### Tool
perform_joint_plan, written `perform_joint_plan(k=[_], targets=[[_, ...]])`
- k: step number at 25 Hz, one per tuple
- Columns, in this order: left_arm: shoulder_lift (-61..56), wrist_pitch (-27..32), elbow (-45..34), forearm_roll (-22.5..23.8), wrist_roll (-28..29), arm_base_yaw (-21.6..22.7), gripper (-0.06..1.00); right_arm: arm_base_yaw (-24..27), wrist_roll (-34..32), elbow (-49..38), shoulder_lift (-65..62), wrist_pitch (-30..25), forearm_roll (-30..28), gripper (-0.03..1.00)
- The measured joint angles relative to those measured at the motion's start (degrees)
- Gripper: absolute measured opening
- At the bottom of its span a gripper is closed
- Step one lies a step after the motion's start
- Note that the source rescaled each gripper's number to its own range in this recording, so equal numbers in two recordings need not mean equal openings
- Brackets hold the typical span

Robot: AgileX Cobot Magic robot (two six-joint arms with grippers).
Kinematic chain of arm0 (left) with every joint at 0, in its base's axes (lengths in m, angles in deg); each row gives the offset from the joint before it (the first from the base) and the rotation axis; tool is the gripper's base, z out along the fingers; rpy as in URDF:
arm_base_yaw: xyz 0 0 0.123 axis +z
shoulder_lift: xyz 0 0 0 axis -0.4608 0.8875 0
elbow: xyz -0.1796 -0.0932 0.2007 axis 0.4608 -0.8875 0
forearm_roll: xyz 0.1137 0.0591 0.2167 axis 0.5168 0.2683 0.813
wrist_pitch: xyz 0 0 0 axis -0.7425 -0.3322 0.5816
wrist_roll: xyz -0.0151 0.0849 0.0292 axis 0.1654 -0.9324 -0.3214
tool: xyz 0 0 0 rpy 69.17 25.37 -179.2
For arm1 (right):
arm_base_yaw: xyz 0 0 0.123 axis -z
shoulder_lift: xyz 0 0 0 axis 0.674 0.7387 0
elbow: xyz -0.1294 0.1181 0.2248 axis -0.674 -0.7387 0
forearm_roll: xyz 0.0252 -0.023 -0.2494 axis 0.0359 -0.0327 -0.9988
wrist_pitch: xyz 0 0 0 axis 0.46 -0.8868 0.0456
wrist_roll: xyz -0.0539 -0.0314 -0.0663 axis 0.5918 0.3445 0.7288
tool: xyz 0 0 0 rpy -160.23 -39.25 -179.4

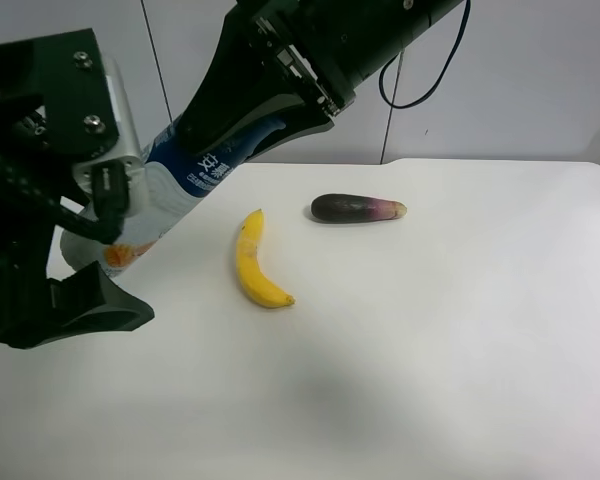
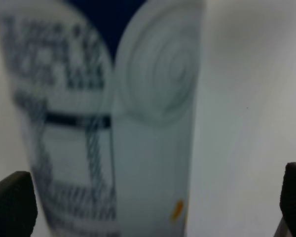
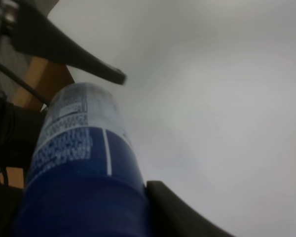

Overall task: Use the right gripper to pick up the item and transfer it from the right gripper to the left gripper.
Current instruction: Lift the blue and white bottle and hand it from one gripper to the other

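Note:
The white bottle [image 1: 185, 185] with a blue label band hangs tilted in the air above the table's far corner. My right gripper [image 1: 270, 110], the slim black claw at the exterior high view's top, is shut on the bottle's blue upper end [image 3: 79, 163]. My left gripper [image 1: 105, 250], the boxy black claw with silver bolts, is open with its fingers on either side of the bottle's white base. In the left wrist view the bottle [image 2: 113, 123] fills the frame between the wide-apart fingertips [image 2: 12, 202]. The cap is hidden.
A yellow banana [image 1: 255, 265] and a dark purple eggplant [image 1: 358, 208] lie on the white table [image 1: 430, 350], to the right of both grippers in the exterior high view. A black cable [image 1: 420, 90] hangs behind the right arm.

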Motion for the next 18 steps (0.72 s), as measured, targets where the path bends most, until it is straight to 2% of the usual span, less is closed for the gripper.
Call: perform_joint_plan(k=[6,8,10,16,17,18], targets=[[1.7,-4.1,0.0,0.8,0.1,0.0,1.0,0.0,0.0,0.0,0.0,0.0,0.0,0.0],[1.7,-4.6,0.0,0.9,0.1,0.0,0.94,0.0,0.0,0.0,0.0,0.0,0.0,0.0],[1.7,-5.0,0.0,0.9,0.1,0.0,0.8,0.0,0.0,0.0,0.0,0.0,0.0,0.0],[1.7,-5.1,0.0,1.1,0.2,0.0,0.06,0.0,0.0,0.0,0.0,-0.5,-0.9,0.0],[1.8,-5.1,0.0,1.1,0.3,0.0,0.0,0.0,-0.1,0.0,0.0,-0.6,-1.0,0.0],[1.8,-5.1,0.0,1.1,0.3,0.0,0.0,0.0,-0.1,0.0,0.0,-0.7,-1.0,0.0]])
